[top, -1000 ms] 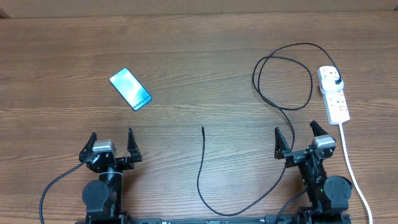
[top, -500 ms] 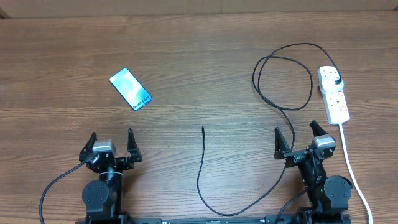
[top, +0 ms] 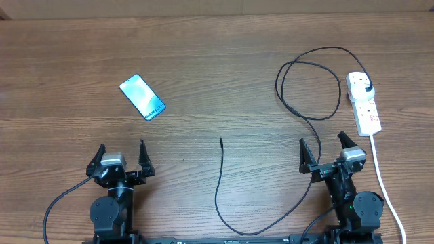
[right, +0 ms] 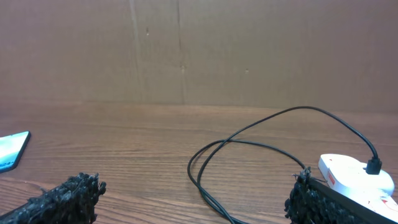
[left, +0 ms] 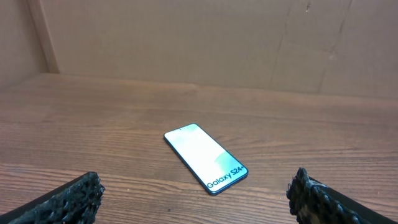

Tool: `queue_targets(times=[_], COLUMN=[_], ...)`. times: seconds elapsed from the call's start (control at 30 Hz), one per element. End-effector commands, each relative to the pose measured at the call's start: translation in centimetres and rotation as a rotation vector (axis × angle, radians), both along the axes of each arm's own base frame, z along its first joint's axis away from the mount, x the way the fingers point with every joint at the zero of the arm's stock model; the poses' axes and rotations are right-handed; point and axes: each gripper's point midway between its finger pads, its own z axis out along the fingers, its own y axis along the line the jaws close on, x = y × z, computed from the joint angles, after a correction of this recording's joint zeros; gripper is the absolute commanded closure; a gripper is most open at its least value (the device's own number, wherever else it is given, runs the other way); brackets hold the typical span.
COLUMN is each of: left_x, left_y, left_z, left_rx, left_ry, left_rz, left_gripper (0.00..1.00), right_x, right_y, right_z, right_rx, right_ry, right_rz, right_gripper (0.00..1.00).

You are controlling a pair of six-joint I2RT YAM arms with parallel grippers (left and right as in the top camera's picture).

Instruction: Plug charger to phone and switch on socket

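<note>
nothing has shifted since a second ago. both arms sit as they were at the 6 o'clock edge of the counter (top: 217, 61), and the left gripper (top: 122, 147) and right gripper (top: 322, 140) stay spread wide, holding nothing. the phone (top: 142, 96) lies flat, screen up, toward 10 o'clock, well apart from everything else. the socket (top: 364, 108) lies at 3 o'clock, with the charger (top: 218, 183) plugged into its far end by the white plug head (top: 367, 89). its cable loops at 1 o'clock, passes by the right gripper, bends along the near edge and ends with the connector tip (top: 222, 139) lying free near the middle.

only the left wrist view makes the phone's lettering readable: "galaxy s24+". only the right wrist view shows the cable arching up above the socket to the plug head.

a white cord (top: 383, 179) trails from the socket toward 5 o'clock, just beside the right arm. a brown board wall (left: 186, 37) backs the counter.
</note>
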Motion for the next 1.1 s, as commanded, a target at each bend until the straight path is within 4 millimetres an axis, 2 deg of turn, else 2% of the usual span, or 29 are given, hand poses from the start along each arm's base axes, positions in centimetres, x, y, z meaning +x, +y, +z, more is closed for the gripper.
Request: queue_targets(times=[0.0,0.83,1.07], left_x=[-0.02,-0.02,-0.04], left_y=[-0.12,-0.14,-0.84], left_z=[0.12,0.12,0.72], left_rx=[0.015,0.015,0.013], left_ry=[-0.008,-0.008,-0.020], left_rz=[-0.010,-0.012,-0.052], left_gripper=[0.00,0.01,0.01], right_x=[0.04,0.04,0.04], right_y=[-0.20,-0.20,-0.20], right_z=[-0.18,-0.18,-0.18], right_rx=[0.005,0.005,0.005], right_ry=[-0.003,-0.003,-0.003], right_rz=[-0.010,-0.010,-0.010], right_gripper=[0.00,0.00,0.00])
